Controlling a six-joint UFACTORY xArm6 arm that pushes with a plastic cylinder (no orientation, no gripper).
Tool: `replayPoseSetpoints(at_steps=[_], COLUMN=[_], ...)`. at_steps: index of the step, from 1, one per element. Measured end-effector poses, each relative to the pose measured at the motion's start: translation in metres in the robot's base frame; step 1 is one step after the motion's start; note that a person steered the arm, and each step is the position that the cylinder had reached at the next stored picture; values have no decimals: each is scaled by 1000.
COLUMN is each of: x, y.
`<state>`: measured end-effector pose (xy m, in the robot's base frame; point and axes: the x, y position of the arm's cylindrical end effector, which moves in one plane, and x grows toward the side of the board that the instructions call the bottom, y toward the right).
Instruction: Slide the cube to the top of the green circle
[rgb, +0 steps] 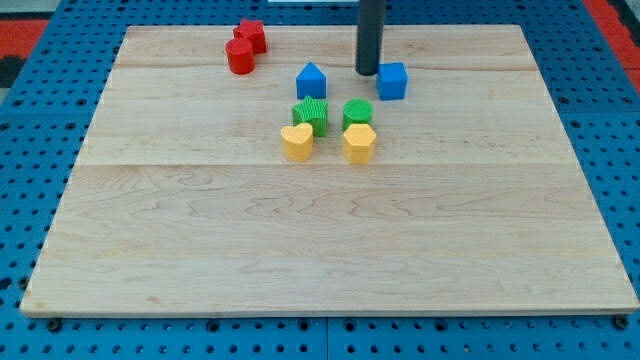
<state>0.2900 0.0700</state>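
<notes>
You see a pale wooden board with smooth, visibly grained planks, matt plastic-looking blocks such as the blue cube, and a dark matt rod.

Bench: a pale wooden board is filling most of the view, its grain running side to side, with faint seams between planks.
Surround: a blue perforated mat is showing around the bench on the view's left, right and bottom.
Top corners: red patches are peeking out beyond the bench at the view's top left and top right.
Light: soft, even light is falling on the bench, casting only short shadows.
</notes>
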Motion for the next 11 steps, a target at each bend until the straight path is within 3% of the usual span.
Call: replayPoseSetpoints(at_steps=[2, 3, 4, 5, 6, 7, 8, 11], x=[-30, -2, 15, 15, 3, -50, -81, -98], y=[45, 82, 71, 15, 6, 3, -66, -189])
